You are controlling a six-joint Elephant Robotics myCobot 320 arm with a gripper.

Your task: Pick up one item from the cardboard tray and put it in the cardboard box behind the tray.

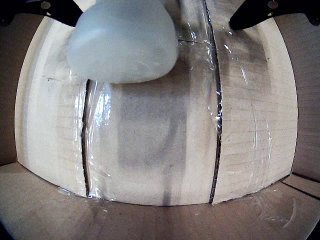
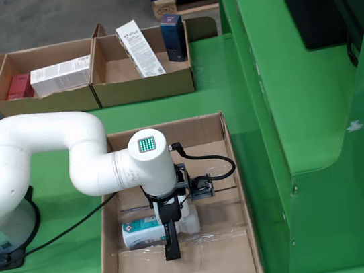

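In the wrist view my gripper (image 1: pixel 154 22) is open, with its black fingers (image 1: pixel 50 10) spread wide at the top corners. A translucent white bottle (image 1: pixel 122 42) sits between them, close to the left finger and apart from the right one. In the fixed view the same white bottle with a teal label (image 2: pixel 140 232) lies on its side on the floor of the large cardboard tray (image 2: pixel 240 189). My gripper (image 2: pixel 174 236) hangs right over the bottle's right end. Below me is the tray's taped floor (image 1: pixel 160 140).
A two-part cardboard box (image 2: pixel 98 94) stands further up in the fixed view. It holds a red carton, a white carton, a long white carton (image 2: pixel 140 47) and a dark blue box (image 2: pixel 171 28). A green machine frame (image 2: pixel 303 126) stands to the right.
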